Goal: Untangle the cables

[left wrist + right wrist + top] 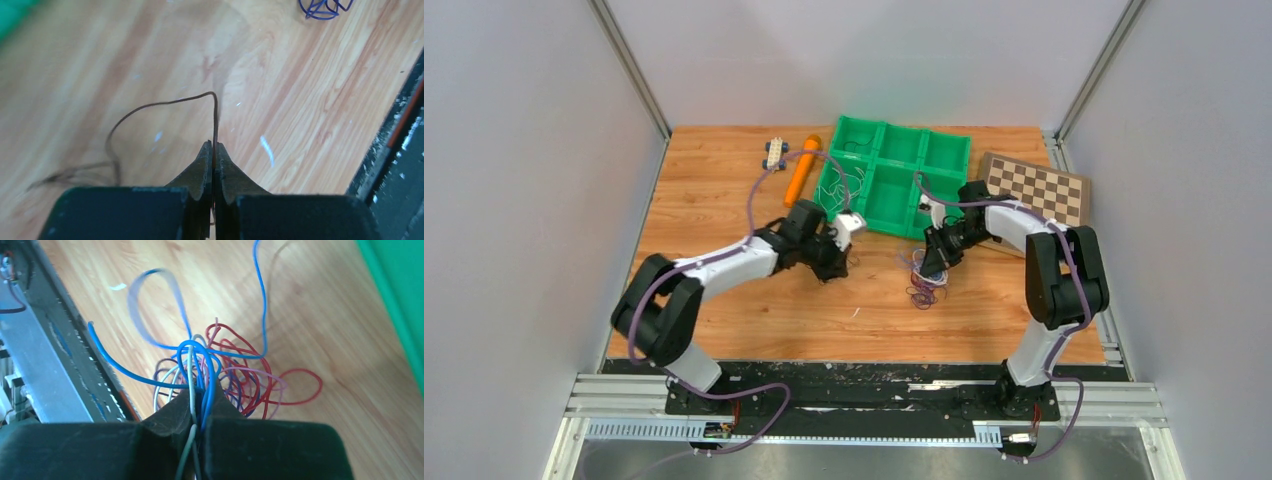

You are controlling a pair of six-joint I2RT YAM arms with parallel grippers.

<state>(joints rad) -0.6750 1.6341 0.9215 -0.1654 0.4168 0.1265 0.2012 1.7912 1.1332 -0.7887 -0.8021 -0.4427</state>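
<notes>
The left gripper (pixel 213 148) has its fingers pressed together on a single thin brownish strand (pixel 165 103). The strand arcs up and to the left from the tips over bare wood. The right gripper (pixel 198 399) pinches several blue and grey wires of the cables (pixel 235 372), a red, blue, purple and white clump bunched just beyond its tips. In the top view the clump sits a little right of centre at the right gripper's tips, just below the green tray (pixel 856 123). Open table (pixel 804 325) stretches below it to the black front rail (pixel 864 372). A checkerboard (pixel 1036 188) lies at upper right, beside the tray.
</notes>
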